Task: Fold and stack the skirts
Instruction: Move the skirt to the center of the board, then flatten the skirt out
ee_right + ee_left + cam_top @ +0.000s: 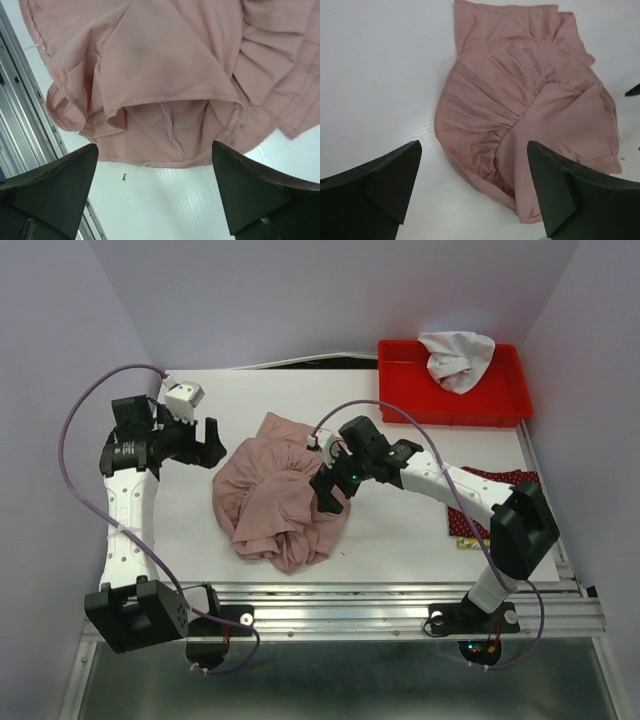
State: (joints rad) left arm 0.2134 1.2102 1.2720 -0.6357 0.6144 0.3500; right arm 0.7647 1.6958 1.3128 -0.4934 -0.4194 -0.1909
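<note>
dotted skirt (510,477) half hidden, pink skirt (165,75) cropped

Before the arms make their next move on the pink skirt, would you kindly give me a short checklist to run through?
1. Left gripper open: ok, beside the dusty-pink skirt, holding nothing.
2. Right gripper open: ok, poised over a hem of the dusty-pink skirt.
3. Dusty-pink skirt lying flat: not ok, bunched in a heap.
4. Dark red dotted skirt apart from it: ok, lying off to the right.
5. Right gripper touching the cloth: cannot tell.
</note>
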